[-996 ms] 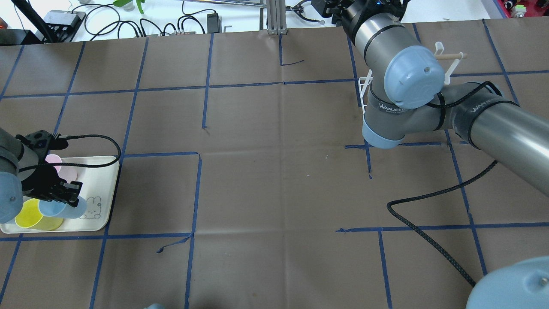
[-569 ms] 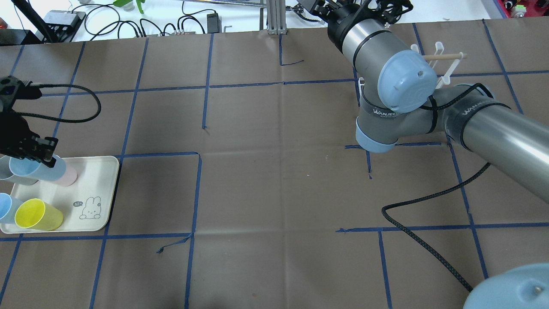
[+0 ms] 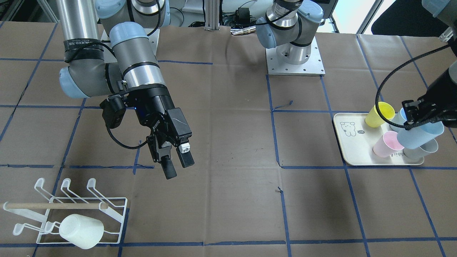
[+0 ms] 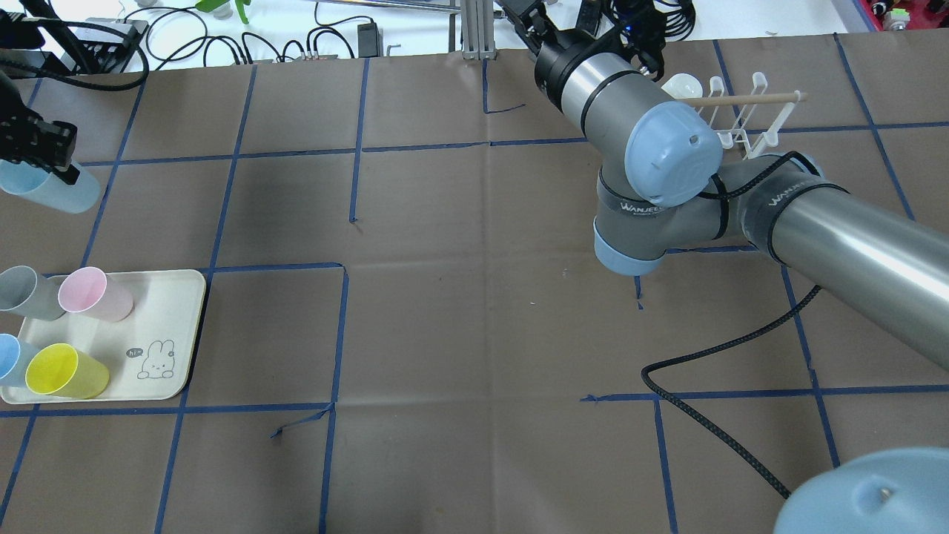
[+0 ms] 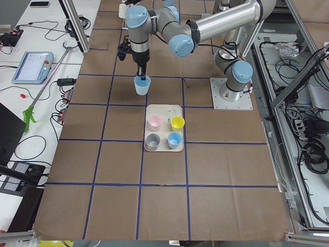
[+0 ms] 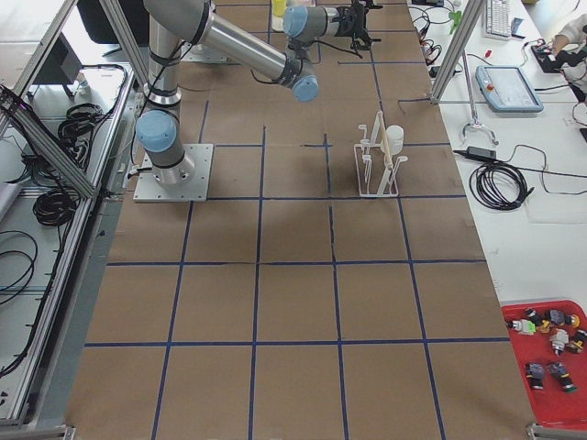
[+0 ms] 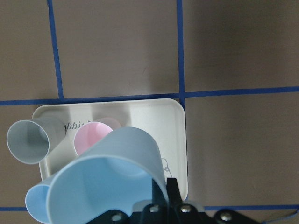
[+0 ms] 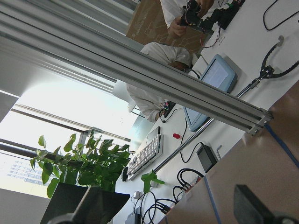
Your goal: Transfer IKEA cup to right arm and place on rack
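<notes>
Left gripper (image 3: 410, 123) clamps blue cup (image 3: 422, 137) — right gripper (image 3: 179, 167) (jaws apart) near rack (image 3: 53, 206).

Pink cup (image 4: 95, 294), yellow cup (image 4: 65, 371), grey cup (image 4: 24, 293), blue cup (image 4: 9, 360) on cream tray (image 4: 176, 310)

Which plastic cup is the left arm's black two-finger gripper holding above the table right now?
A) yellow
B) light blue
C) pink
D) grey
B: the left gripper is shut on the rim of the light blue plastic cup, clear of the cream tray where the pink cup, yellow cup and grey cup stand.
</notes>
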`<state>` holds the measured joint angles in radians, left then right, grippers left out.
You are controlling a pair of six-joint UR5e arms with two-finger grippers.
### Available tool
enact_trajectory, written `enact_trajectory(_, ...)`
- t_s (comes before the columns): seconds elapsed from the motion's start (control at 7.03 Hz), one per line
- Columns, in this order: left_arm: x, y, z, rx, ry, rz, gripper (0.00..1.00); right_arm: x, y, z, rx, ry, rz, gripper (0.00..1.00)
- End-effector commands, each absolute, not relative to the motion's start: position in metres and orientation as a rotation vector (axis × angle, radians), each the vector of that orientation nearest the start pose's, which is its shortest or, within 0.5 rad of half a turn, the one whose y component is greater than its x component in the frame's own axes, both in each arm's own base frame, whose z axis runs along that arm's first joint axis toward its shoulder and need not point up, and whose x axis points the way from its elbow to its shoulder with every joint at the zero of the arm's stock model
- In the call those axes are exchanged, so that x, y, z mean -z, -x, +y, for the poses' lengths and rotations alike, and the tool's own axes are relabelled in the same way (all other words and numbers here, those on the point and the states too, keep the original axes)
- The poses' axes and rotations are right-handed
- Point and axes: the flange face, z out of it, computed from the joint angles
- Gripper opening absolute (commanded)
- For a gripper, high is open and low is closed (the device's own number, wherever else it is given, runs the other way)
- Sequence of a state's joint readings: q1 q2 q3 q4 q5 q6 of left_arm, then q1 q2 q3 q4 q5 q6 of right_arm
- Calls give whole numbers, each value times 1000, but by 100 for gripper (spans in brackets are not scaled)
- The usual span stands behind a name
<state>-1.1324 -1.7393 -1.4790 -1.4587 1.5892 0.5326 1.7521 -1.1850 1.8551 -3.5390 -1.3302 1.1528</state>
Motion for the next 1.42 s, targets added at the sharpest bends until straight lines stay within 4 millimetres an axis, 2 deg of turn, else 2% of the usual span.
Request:
enact_trajectory(0.0,-442,-111,-604,291,-268,3182,0,-374,-266,-550,957,-796,1797,100)
enact_trajectory(0.14,-431,-103,-612,435,-341,3229,0,-373,-266,-550,953,-799,1799,100)
enact_trajectory(0.28,-414,-93,-620,647,-426,3253,0,-363,-269,-543,914,-796,1816,100)
enact_trajectory(0.57,-375,-70,-615,1093,-573,3203,0,-355,-277,-535,883,-790,1837,100)
enact_trajectory(0.85,-346,-35,-589,1490,-779,3064,0,-353,-280,-534,865,-790,1849,100)
enact_trajectory(1.0,-326,-11,-565,1641,-888,2972,0,-353,-281,-534,852,-805,1840,100)
enact_trajectory(1.14,-308,14,-545,1761,-995,2870,0,-353,-281,-534,807,-863,1801,100)
enact_trajectory(1.28,-302,48,-534,1861,-1138,2786,0,-353,-282,-534,795,-872,1795,100)
